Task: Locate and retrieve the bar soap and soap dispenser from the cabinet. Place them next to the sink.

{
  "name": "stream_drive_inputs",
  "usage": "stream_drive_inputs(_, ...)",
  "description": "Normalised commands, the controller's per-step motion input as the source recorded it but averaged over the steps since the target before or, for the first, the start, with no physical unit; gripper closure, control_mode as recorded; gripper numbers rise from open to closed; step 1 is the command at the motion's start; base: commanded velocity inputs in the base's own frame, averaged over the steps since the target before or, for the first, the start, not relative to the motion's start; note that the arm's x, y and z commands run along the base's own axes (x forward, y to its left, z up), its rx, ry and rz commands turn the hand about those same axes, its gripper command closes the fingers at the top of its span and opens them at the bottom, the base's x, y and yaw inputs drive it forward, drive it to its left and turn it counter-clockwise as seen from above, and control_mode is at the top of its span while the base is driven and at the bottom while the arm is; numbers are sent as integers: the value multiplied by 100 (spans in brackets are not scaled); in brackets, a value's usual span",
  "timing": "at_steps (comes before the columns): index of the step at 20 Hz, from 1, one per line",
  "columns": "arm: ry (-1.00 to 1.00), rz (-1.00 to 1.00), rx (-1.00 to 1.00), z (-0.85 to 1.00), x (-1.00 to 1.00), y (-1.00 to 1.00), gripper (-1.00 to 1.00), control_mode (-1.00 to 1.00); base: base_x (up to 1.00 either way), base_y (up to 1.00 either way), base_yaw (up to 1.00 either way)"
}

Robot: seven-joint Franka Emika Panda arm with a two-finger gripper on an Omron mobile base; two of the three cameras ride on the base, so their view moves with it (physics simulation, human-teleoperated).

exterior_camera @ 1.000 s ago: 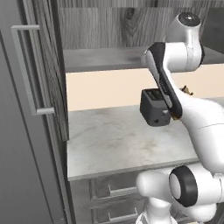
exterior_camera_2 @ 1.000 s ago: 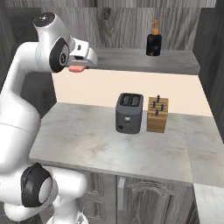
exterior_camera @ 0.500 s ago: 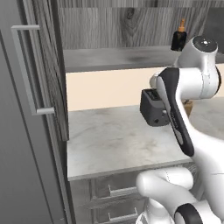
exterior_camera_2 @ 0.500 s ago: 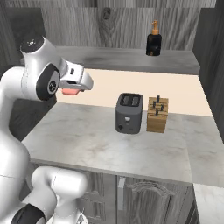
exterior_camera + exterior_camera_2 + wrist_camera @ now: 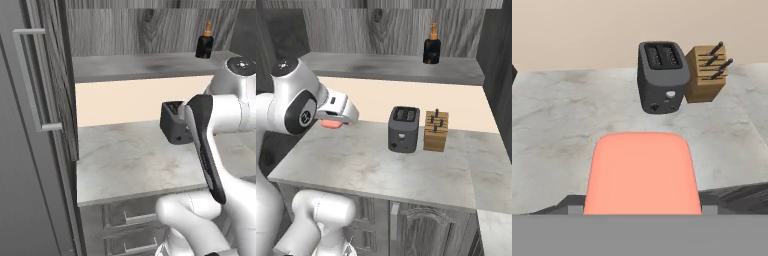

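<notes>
Hand view: flat salmon-pink bar soap pinched in gripper, held above grey marble tabletop.
Right base view: squat black soap dispenser with orange pump stands on grey cabinet shelf.
Beyond the soap: dark toaster, wooden knife block just beside.

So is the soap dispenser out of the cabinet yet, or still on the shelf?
Still in: the soap dispenser stands upright on the cabinet shelf, untouched.

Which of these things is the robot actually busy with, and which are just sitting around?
Part of the job:
bar soap, held in the gripper
soap dispenser, on the cabinet shelf

Just sitting there:
toaster
knife block
</notes>
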Motion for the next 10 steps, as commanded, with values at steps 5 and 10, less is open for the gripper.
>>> stream_drive_inputs(5,4,0,0,-42,-64,0,100,-100,0,0,0)
stream_drive_inputs(10,1,0,-2,-45,-61,0,100,-100,0,0,0)
